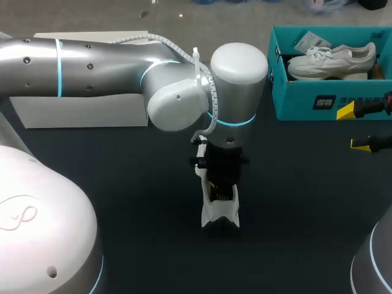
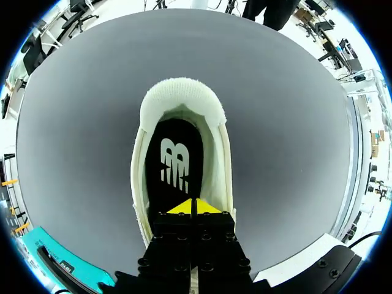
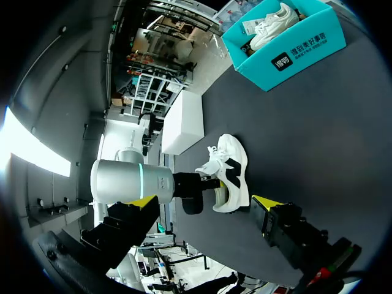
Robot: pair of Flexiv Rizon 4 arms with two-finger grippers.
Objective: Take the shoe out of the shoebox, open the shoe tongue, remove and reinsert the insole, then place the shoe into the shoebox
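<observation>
White sneaker (image 1: 219,215), light and soft-sided, is best held by its heel collar (image 2: 182,93); left gripper (image 2: 193,207) clenched inside it, right gripper (image 1: 356,127) released.

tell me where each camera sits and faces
Head: above and behind, looking down at the table; left arm hangs over the shoe.
Left wrist: looking straight down into the shoe at its insole; own jaws shut.
Right wrist: looking across the table at shoe and left arm; own jaws open.
Shared: head and right wrist both show the shoebox.
</observation>
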